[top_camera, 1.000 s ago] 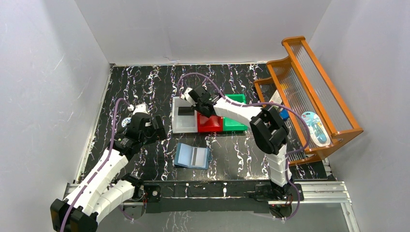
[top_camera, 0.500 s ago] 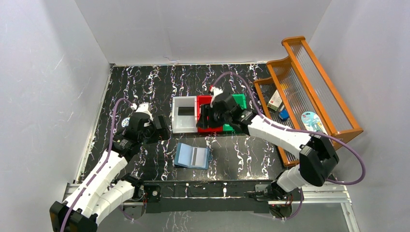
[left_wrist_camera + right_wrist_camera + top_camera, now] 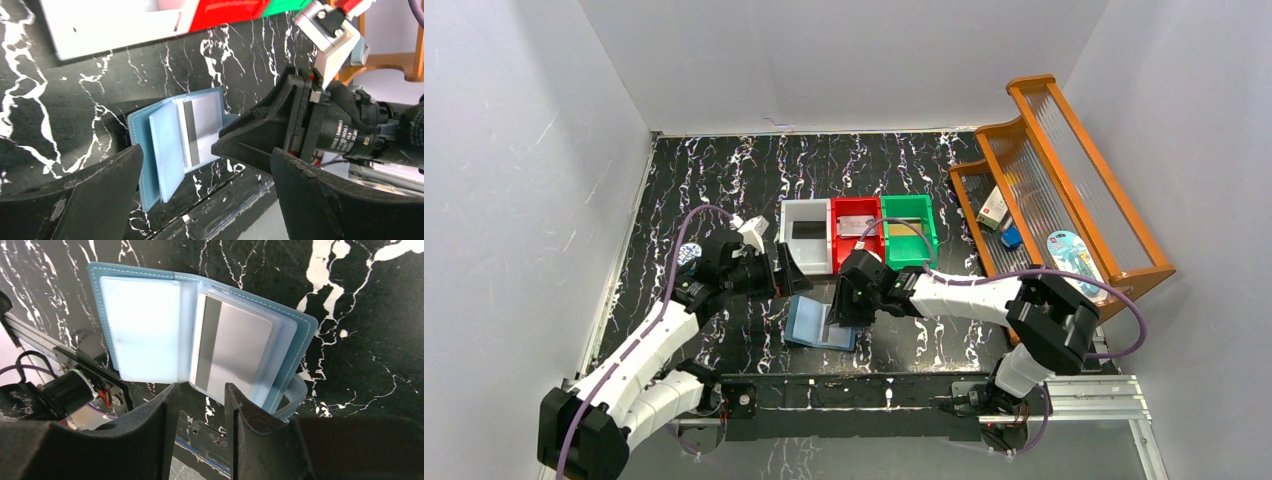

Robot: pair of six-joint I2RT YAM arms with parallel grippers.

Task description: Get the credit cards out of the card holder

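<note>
Room: plain pale grey walls (image 3: 824, 60) close in three sides.
Surface: glossy black marble-look table (image 3: 724, 180), veined white.
Holder: the soft blue bifold card holder (image 3: 140, 325) lies spread flat at near centre.
Cards: a smooth pale grey card (image 3: 235, 355) with a dark stripe sits in its right clear pocket; a flat black card (image 3: 807, 229) lies in the white plastic tray (image 3: 807, 262) beyond.
Left gripper (image 3: 207, 155): spread wide, empty.
Right gripper (image 3: 200, 390): narrowly parted over the holder, pinching nothing.
</note>
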